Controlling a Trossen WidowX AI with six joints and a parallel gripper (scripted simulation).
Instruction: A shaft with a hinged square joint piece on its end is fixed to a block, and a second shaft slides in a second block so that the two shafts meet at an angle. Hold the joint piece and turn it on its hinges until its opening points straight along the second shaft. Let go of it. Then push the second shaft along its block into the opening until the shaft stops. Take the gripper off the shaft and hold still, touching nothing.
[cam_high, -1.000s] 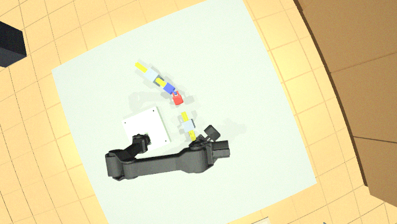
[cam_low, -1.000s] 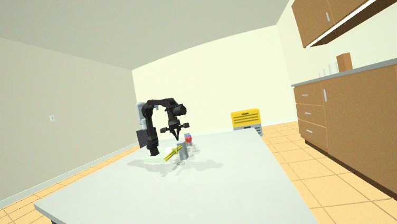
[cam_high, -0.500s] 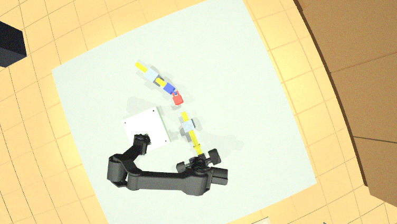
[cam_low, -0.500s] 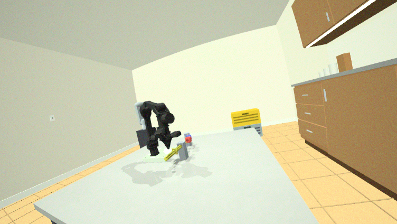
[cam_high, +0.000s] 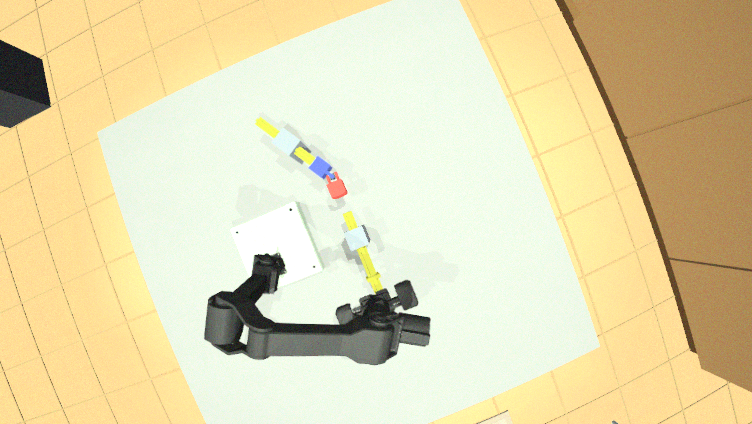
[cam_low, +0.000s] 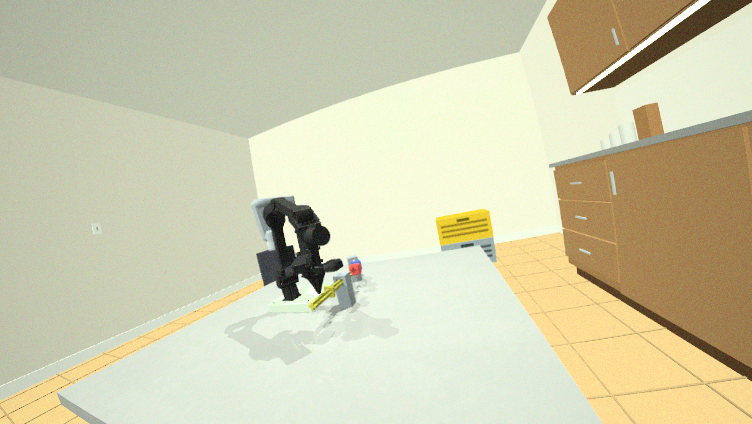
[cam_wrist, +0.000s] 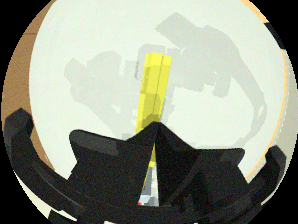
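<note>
The red joint piece hangs on the blue hinge part at the end of the first yellow shaft, held in its grey block. The red piece looks roughly in line with the second yellow shaft, which runs through its own grey block. A small gap separates shaft tip and red piece. My gripper is shut and empty, above the second shaft's outer part beyond its collar. Contact with the shaft cannot be told.
The white base plate of the arm stands beside the second block, on the pale table. My forearm stretches over the table from the base side to the shaft's outer end.
</note>
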